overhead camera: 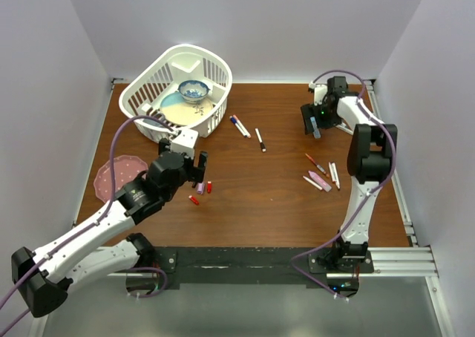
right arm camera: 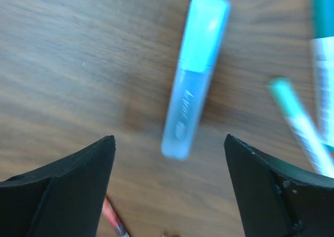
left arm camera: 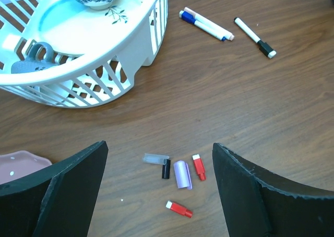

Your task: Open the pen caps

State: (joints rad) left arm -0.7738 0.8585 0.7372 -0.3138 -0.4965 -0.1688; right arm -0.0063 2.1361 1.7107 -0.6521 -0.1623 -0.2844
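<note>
Left gripper [left arm camera: 160, 147] jaws wide, empty, right gripper [right arm camera: 169, 139] likewise; clear cap [left arm camera: 155, 157] wrist-view only.

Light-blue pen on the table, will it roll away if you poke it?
Probably yes: the light-blue pen looks round and lies flat on the smooth table. It seems small and plastic, so it is likely light and stiff.

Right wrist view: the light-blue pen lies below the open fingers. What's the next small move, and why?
Probably nudge the right gripper forward and down so its open jaws straddle the middle of the light-blue pen, then close. In this view only the pen's near end lies between them, and it lies flat on the table. Despite the blur, it looks capped.
</note>
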